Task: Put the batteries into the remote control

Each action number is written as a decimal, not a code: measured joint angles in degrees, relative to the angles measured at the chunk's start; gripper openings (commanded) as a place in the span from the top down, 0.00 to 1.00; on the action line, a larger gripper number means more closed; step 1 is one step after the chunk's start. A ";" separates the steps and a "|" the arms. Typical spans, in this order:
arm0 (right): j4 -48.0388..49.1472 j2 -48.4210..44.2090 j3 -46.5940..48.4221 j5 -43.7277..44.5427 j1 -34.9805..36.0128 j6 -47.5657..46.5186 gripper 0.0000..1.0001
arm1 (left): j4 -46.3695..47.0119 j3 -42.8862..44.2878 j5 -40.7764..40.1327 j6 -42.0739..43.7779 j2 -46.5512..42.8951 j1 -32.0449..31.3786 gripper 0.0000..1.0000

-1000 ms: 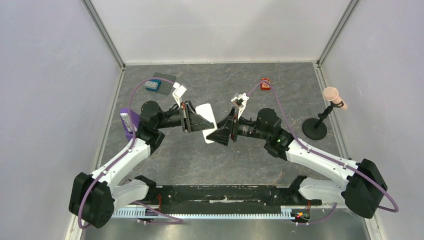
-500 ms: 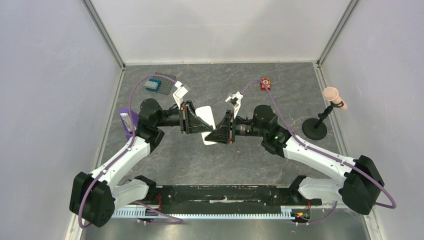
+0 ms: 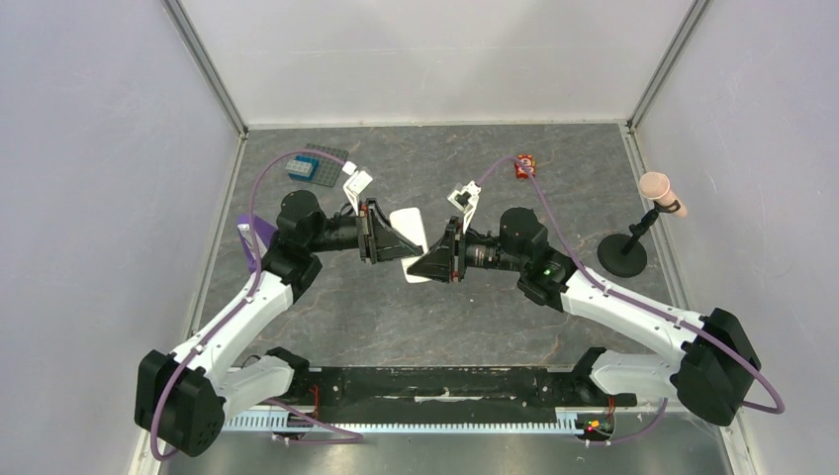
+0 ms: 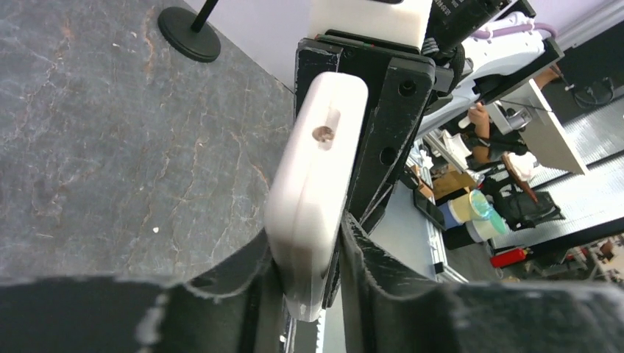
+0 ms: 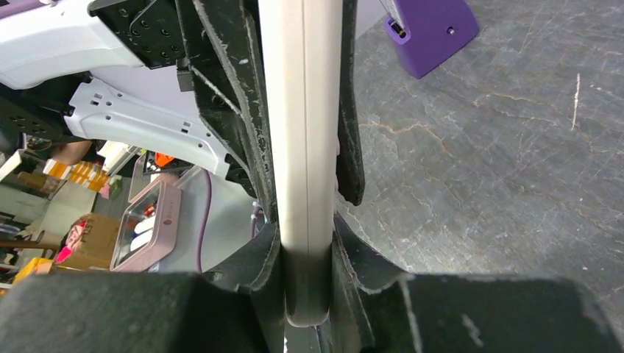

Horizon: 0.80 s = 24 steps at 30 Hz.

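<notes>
The white remote control (image 3: pixel 408 221) is held flat above the middle of the table, pinched from both sides. My left gripper (image 3: pixel 389 243) is shut on its left end, and my right gripper (image 3: pixel 432 259) is shut on its right end. In the left wrist view the remote (image 4: pixel 318 162) stands edge-on between my fingers, with the left gripper (image 4: pixel 309 273) closed round it and a small hole in its near edge. In the right wrist view the remote (image 5: pixel 302 110) is a straight white edge clamped in the right gripper (image 5: pixel 305 273). No batteries are in view.
A purple stand (image 3: pixel 251 237) sits at the left by the left arm and also shows in the right wrist view (image 5: pixel 430 29). A blue brick on a grey plate (image 3: pixel 312 163) lies back left. A red-orange toy block (image 3: pixel 523 166) lies back right. A black-based stand (image 3: pixel 623 255) is at the right.
The right gripper has shifted a little left, closing in on the left gripper. The left arm's elbow has swung slightly to the front. Both keep hold of the remote.
</notes>
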 measured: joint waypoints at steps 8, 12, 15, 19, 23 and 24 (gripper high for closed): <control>-0.26 0.15 0.02 -0.28 -0.28 3.30 0.97 | -0.63 0.26 -0.33 -1.75 1.25 0.07 0.98; -0.46 1.01 0.02 -0.48 -1.11 7.74 0.93 | -0.96 0.26 -0.96 -4.33 2.14 0.33 0.98; 0.55 1.46 -0.52 -0.74 -1.57 11.76 0.90 | -1.16 0.11 -1.77 -6.78 2.58 0.42 0.98; 1.90 1.64 -1.81 -0.72 -1.84 16.65 0.83 | -0.13 -0.96 -2.12 -11.02 3.41 0.42 0.98; 3.02 1.66 -3.43 -0.31 -2.05 20.79 0.76 | 0.35 -1.68 -2.16 -14.10 4.61 0.35 0.98; 3.32 1.66 -3.74 -0.13 -2.10 21.59 0.74 | 0.44 -1.75 -2.16 -14.71 4.90 0.33 0.98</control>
